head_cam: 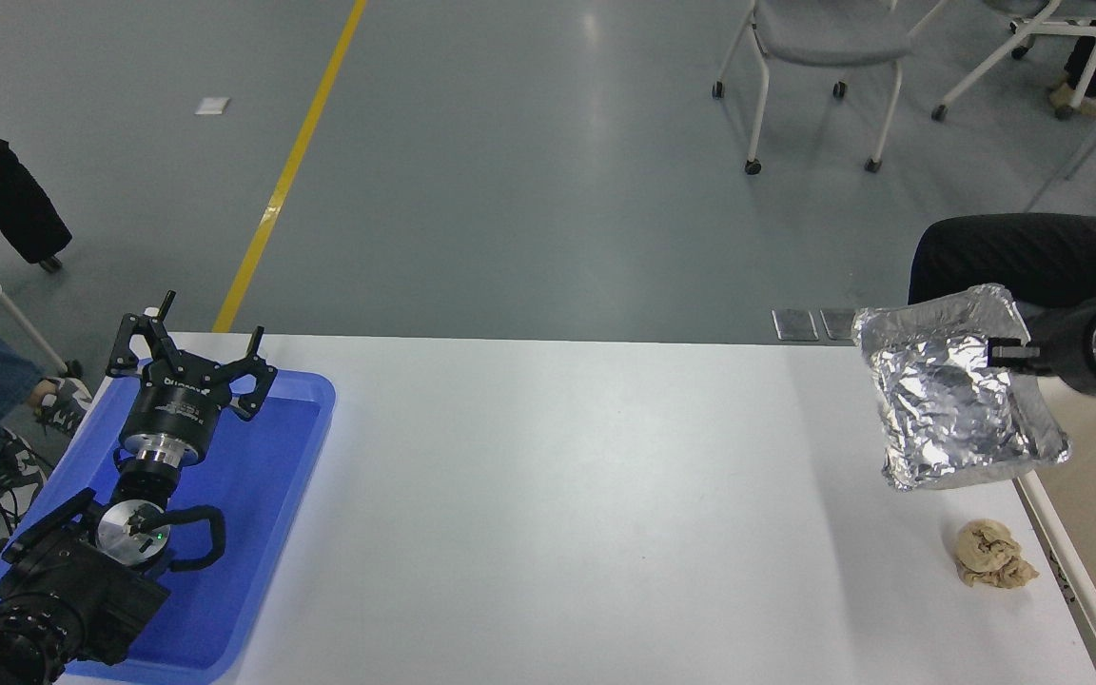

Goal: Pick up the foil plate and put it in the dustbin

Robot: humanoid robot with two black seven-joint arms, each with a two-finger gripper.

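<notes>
The shiny, wrinkled foil plate hangs tilted in the air above the table's right edge. My right gripper comes in from the right edge and is shut on the plate's right rim. The cream-beige dustbin stands just right of the table; only its left rim and part of its inside show, and the plate overlaps its far left corner. My left gripper is parked, open and empty, over the blue tray at the lower left.
A tan wadded paper lump lies on the white table near its right edge, below the plate. A blue tray sits at the left. A seated person's dark legs are behind the bin. Chairs stand farther back.
</notes>
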